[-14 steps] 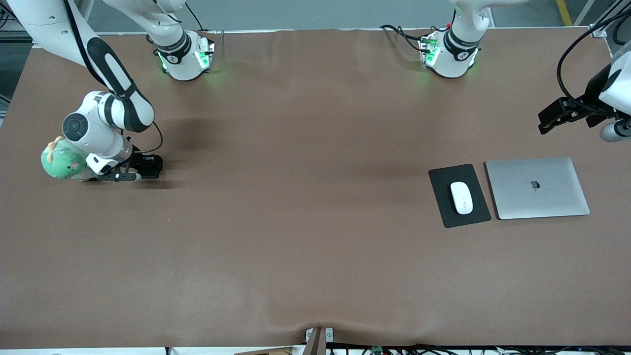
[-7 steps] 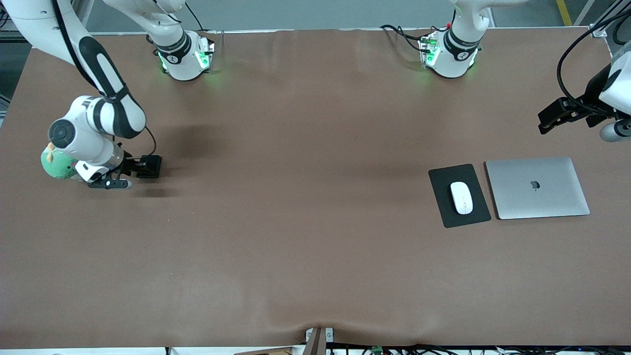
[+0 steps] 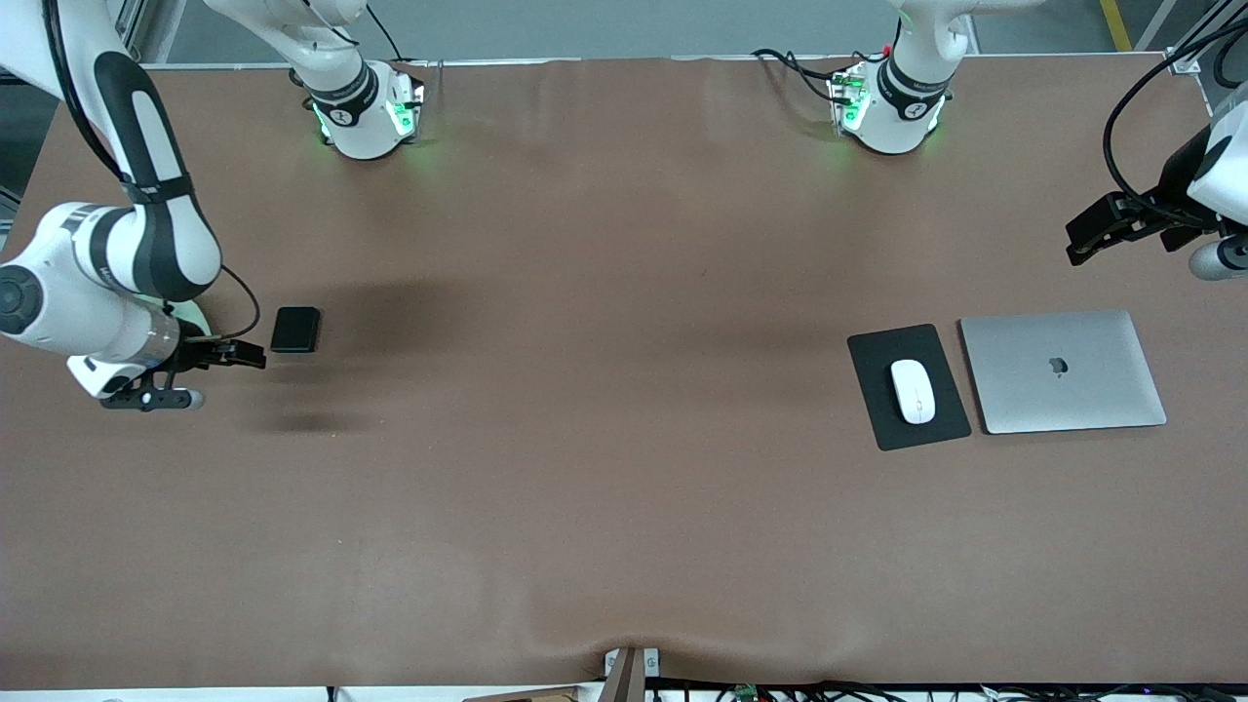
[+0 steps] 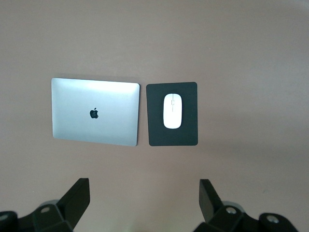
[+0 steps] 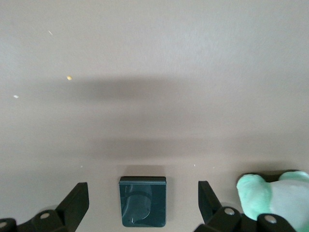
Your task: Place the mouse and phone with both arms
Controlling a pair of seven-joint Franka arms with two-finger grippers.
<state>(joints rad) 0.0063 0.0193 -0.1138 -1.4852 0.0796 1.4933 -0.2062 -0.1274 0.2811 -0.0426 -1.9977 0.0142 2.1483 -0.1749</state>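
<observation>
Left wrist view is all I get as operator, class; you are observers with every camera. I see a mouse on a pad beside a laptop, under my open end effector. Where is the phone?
Observer: The phone lies flat on the table toward the right arm's end.
Operator: Is it held?
Observer: No. The right end effector hovers open beside it, not touching.
Operator: Anything else there?
Observer: A green plush toy sits beside the phone.

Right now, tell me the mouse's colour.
White, on the mouse; clearest in the left wrist view.
</observation>
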